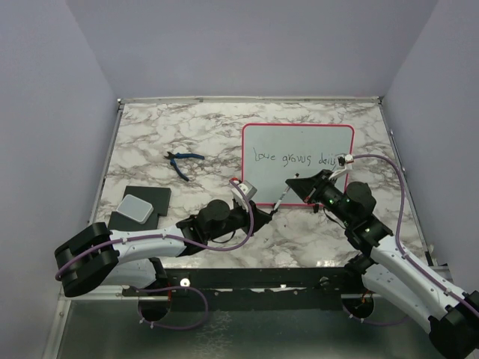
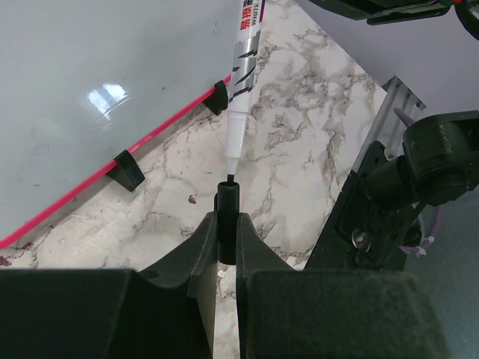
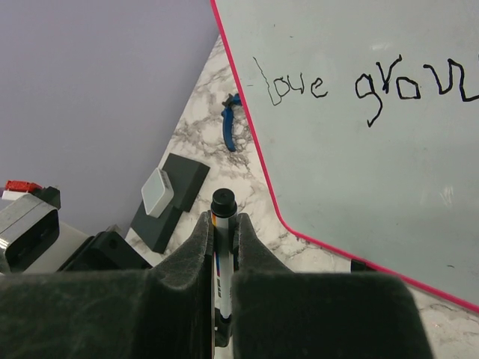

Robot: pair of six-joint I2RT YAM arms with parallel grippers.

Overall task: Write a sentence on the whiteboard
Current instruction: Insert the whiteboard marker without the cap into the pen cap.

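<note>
The whiteboard (image 1: 299, 142) lies flat on the desk (image 1: 187, 127) just ahead of both pincers, its sentence (image 1: 296, 157) beyond their tips. The right pincer (image 3: 222, 224) clamps a marker (image 2: 243, 60), the left pincer (image 2: 227, 224) a black cap (image 2: 227, 196), nib right at the cap's mouth. Both arms reach forward well above the desk, meeting at the board's near edge.
</note>
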